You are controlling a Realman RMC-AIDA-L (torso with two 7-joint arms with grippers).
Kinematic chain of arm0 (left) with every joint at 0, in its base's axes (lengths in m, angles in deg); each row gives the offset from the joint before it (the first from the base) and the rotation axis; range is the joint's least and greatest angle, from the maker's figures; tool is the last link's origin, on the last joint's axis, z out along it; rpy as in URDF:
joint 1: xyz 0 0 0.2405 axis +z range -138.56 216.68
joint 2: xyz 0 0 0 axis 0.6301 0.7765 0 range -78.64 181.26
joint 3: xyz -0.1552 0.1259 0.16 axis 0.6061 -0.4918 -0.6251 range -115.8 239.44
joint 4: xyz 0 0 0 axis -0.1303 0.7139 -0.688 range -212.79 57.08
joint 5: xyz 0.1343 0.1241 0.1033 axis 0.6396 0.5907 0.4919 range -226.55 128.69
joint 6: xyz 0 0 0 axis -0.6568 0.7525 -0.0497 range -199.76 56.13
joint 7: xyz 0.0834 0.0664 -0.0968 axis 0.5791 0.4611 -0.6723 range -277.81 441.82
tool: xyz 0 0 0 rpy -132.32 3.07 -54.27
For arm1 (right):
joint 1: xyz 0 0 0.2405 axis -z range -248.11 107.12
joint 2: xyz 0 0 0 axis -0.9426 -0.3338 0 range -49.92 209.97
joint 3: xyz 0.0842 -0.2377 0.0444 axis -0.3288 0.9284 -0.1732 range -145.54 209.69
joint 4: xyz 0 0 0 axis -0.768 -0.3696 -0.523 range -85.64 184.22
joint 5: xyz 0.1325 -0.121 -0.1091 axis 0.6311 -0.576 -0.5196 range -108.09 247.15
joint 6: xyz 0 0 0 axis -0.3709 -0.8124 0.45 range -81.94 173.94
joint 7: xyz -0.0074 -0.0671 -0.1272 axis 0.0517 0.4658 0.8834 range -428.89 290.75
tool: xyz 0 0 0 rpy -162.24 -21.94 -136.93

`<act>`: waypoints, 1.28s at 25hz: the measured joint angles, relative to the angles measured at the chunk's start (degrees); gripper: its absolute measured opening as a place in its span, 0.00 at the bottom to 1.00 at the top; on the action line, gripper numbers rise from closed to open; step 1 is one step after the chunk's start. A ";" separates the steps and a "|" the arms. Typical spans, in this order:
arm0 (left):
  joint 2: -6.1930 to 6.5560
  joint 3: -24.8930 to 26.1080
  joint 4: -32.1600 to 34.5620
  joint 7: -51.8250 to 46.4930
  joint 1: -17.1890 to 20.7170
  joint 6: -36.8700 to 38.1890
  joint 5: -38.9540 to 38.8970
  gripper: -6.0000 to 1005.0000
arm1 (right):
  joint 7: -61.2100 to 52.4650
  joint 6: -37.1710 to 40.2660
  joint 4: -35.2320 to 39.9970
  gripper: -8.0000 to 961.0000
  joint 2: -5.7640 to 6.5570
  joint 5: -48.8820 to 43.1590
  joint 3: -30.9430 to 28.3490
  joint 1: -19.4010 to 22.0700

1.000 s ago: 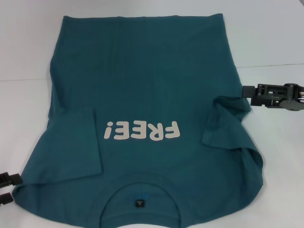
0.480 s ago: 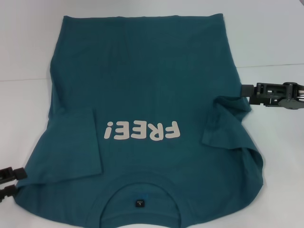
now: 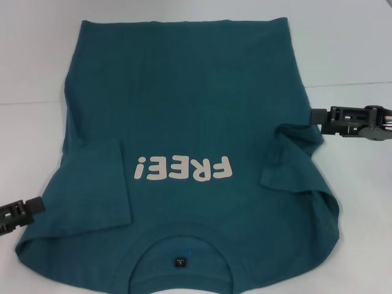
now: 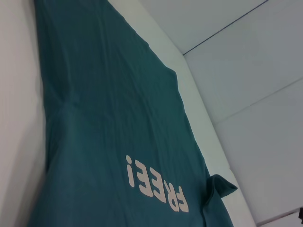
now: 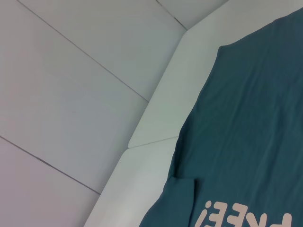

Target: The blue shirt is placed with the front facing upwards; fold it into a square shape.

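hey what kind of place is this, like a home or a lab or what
Probably a lab or test bench, not a home. The shirt lies on a plain white table, with large pale floor tiles beside it. The left gripper and right gripper sit at the shirt's edges.

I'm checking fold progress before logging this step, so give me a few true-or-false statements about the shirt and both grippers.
1. The blue shirt lies with its FREE! lettering facing up. True.
2. Both sleeves are spread flat outward. False: both are folded inward over the body.
3. The left gripper is at the shirt's edge near the collar end. True.
4. The right gripper is over the lettering. False: it is at the shirt's side edge by the folded sleeve.
5. The neck label is visible inside the collar. True.
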 joint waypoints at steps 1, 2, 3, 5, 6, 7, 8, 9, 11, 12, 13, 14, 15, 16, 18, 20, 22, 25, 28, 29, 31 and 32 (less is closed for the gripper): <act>0.00 0.00 -0.10 -0.41 0.00 0.00 -0.07 0.68 | 0.00 -0.03 0.00 0.98 0.00 0.00 0.16 0.00; -0.01 0.00 -0.14 -0.99 0.01 -0.01 -0.07 0.68 | 0.00 -0.03 0.00 0.98 0.00 0.00 0.16 0.00; 0.00 0.00 -0.15 -1.79 0.02 -0.01 -0.04 0.68 | 0.00 -0.03 0.00 0.98 0.00 0.00 0.21 0.00; 0.08 0.00 -0.10 -3.51 0.02 -0.01 0.27 0.68 | 0.00 0.01 0.00 0.98 0.00 0.00 0.14 0.00; 0.09 0.00 -0.03 -4.08 0.02 -0.03 0.36 0.68 | 0.00 0.02 0.00 0.98 0.00 0.00 0.10 0.00; 0.12 0.00 0.12 -5.21 0.07 -0.18 0.47 0.68 | 0.00 0.03 0.00 0.98 0.00 0.00 0.09 0.00; 0.12 0.00 0.17 -6.00 0.14 -0.34 0.49 0.68 | 0.00 0.04 0.00 0.98 -0.01 0.00 0.09 0.00; 0.13 0.00 0.21 -6.87 0.19 -0.51 0.50 0.68 | 0.00 0.04 0.00 0.98 -0.02 0.00 0.09 0.00; 0.14 0.16 0.19 -9.56 0.22 -0.84 0.52 0.68 | 0.00 0.05 0.00 0.98 -0.06 0.00 0.09 0.02; 0.14 0.34 0.15 -10.53 0.22 -0.96 0.53 0.68 | 0.00 0.06 0.00 0.98 -0.07 0.00 0.09 0.04; 0.15 0.61 0.14 -11.35 0.24 -1.10 0.53 0.68 | 0.00 0.06 0.00 0.98 -0.07 0.00 0.09 0.04; 0.15 0.96 0.14 -11.93 0.29 -1.26 0.54 0.68 | 0.00 0.06 0.00 0.98 -0.07 0.00 0.10 0.05; 0.15 1.13 0.18 -12.14 0.33 -1.36 0.55 0.68 | 0.00 0.06 0.00 0.98 -0.07 0.00 0.07 0.08; 0.20 1.29 0.31 -12.09 0.41 -1.51 0.57 0.68 | 0.00 0.06 0.00 0.98 -0.05 0.00 0.02 0.14; 0.22 1.30 0.34 -11.73 0.45 -1.53 0.61 0.68 | 0.03 0.06 0.01 0.98 -0.02 0.00 -0.03 0.25; 0.23 1.29 0.38 -11.01 0.49 -1.58 0.90 0.67 | 0.06 0.06 0.01 0.98 0.00 0.00 -0.05 0.31; 0.23 1.18 0.39 -10.84 0.52 -1.61 1.18 0.67 | 0.09 0.06 0.01 0.98 0.00 0.00 -0.05 0.37; 0.23 1.10 0.40 -10.81 0.52 -1.63 1.33 0.67 | 0.13 0.06 0.01 0.98 0.00 0.00 -0.05 0.41; 0.30 1.14 0.42 -10.73 0.50 -1.66 1.36 0.67 | 0.14 0.06 0.01 0.98 0.00 0.00 -0.03 0.43; 0.32 1.12 0.46 -10.69 0.50 -1.68 1.36 0.67 | 0.15 0.06 0.01 0.98 0.00 0.00 -0.03 0.43; 0.32 1.04 0.74 -10.30 0.49 -1.99 1.36 0.67 | 0.15 0.06 0.01 0.98 0.00 0.00 -0.03 0.44; 0.32 1.00 0.86 -10.20 0.48 -2.38 1.37 0.67 | 0.15 0.06 0.01 0.98 0.00 0.00 -0.03 0.45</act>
